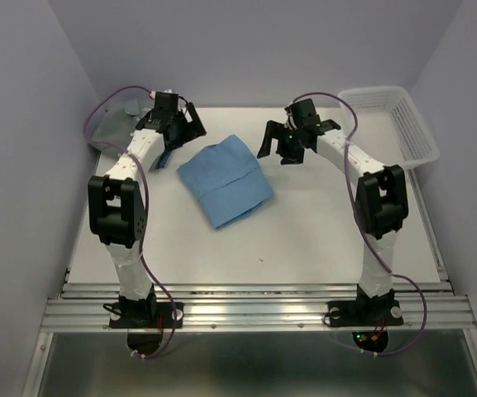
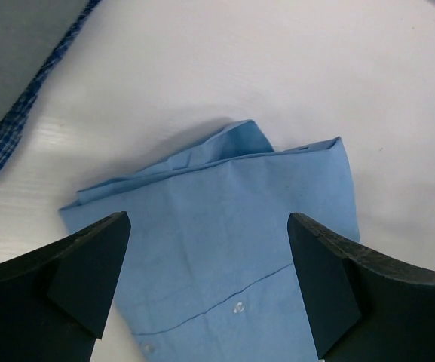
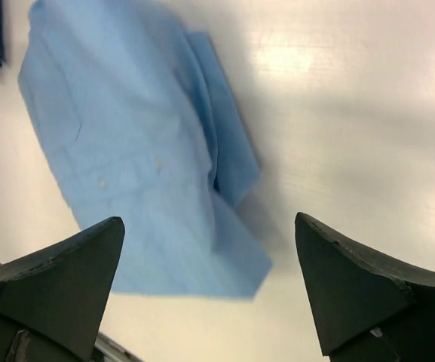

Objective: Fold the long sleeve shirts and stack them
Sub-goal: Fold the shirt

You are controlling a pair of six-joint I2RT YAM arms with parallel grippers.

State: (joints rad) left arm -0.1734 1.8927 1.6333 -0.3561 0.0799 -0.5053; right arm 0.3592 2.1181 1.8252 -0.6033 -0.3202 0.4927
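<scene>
Folded light-blue shirt (image 1: 224, 179) lying flat mid-surface (image 1: 321, 240), between the two arms. Left hand (image 2: 206, 234) over the shirt, fingers spread wide, holding nothing; right hand (image 3: 208, 226) over its right edge, likewise wide and empty. Grey-green shirt (image 1: 121, 124) heaped at the far-left corner; basket (image 1: 391, 124) at far right.

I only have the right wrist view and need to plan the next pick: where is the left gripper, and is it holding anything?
Observer: The left gripper is open and empty, near the far-left side of the folded light-blue shirt.
Operator: Any other shirts?
Observer: A grey-green shirt lies crumpled in the far left corner, behind the left arm.
Operator: Anything on my side?
Observer: A white basket sits at the far right corner.
</scene>
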